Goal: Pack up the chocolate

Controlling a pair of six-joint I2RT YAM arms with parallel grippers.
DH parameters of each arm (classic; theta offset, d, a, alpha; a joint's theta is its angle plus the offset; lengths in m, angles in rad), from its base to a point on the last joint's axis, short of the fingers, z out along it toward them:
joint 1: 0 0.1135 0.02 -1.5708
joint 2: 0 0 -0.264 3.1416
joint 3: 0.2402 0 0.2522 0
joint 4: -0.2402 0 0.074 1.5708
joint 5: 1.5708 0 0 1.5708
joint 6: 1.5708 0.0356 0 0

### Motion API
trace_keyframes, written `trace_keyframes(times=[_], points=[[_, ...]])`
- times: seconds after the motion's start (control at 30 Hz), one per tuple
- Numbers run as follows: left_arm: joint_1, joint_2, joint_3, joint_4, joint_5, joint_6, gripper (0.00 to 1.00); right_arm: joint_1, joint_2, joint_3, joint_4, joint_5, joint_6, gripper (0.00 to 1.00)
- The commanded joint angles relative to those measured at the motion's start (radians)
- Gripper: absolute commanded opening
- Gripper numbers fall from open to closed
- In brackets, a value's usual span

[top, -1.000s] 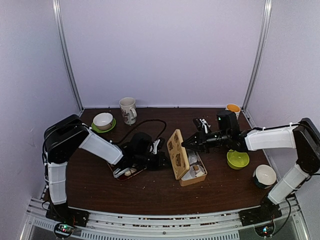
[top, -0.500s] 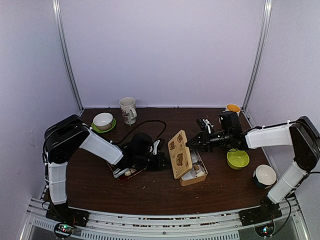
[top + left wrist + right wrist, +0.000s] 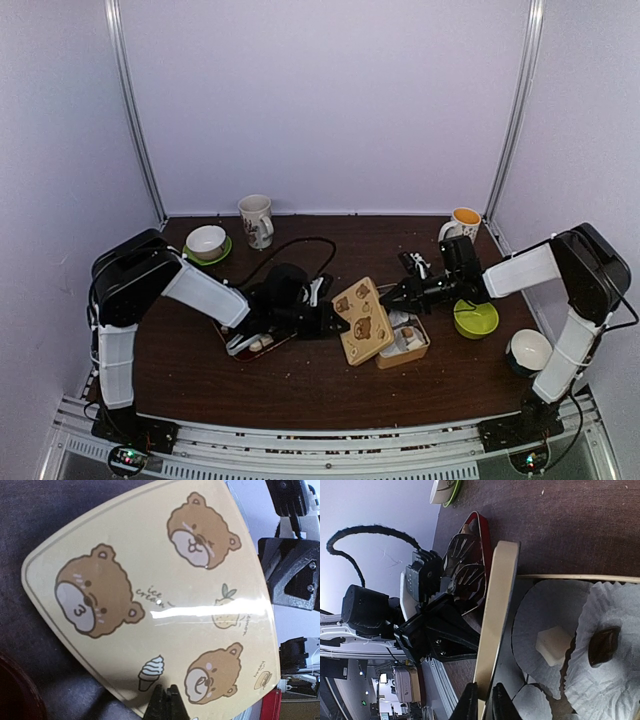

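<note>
Box (image 3: 416,352) on tabletop (image 3: 300,388) — bear-printed lid (image 3: 150,605) tilted, half raised. Inside: white chocolate (image 3: 554,645) and brown chocolate (image 3: 603,645), each in its own paper cup (image 3: 620,685). Left gripper (image 3: 165,705) — jaws pressed together at the lid's edge. Right gripper (image 3: 484,692): jaws pinching the lid's rim.

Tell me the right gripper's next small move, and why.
Probably ease the lid down over the box: it leans half-closed, the right gripper pinches its edge, the shut left gripper is at its bear-printed side, and chocolate already sits in paper cups.
</note>
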State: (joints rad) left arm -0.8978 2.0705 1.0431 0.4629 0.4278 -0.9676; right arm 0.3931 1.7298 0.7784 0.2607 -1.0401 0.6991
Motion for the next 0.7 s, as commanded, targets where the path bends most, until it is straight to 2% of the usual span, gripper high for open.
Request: trace_keyframes(times=[0.0,0.37,0.53,0.67], points=[[-0.004,0.017,0.022,0.01,0.006,0.011,0.01,-0.008,0.025,-0.017,0.008,0.001,-0.046,0.1],[-0.004,0.01,0.022,0.0,0.006,0.01,0.01,-0.016,0.031,0.001,-0.171,0.085,-0.197,0.1],[-0.004,0.0,0.016,-0.011,-0.001,0.019,0.02,-0.016,-0.011,-0.003,-0.164,0.088,-0.181,0.25],[-0.004,-0.027,0.007,-0.013,-0.007,0.035,0.02,-0.016,-0.073,0.011,-0.229,0.121,-0.204,0.34]])
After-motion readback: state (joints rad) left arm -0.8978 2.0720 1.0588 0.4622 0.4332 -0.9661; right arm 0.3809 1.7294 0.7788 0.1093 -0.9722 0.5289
